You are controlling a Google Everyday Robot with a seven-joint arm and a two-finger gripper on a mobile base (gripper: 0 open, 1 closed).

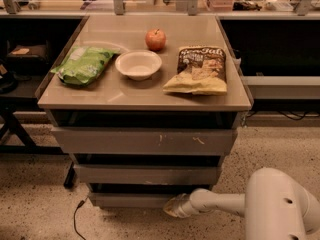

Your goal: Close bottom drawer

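The bottom drawer (130, 199) is the narrowest of three grey-brown drawer fronts, lowest on the cabinet, near the floor. Its plain flat front stands slightly out from the cabinet, with a dark gap above it. My gripper (172, 208) is at the end of the white arm that reaches in from the lower right. It sits right at the drawer front's right end, touching or nearly touching it.
Above are the middle drawer (145, 175) and the wide scratched top drawer (142, 141). The tabletop (110, 91) holds a green bag (82, 64), a white bowl (138, 64), an apple (155, 39) and a chip bag (199, 70). A black cable (76, 216) lies on the speckled floor.
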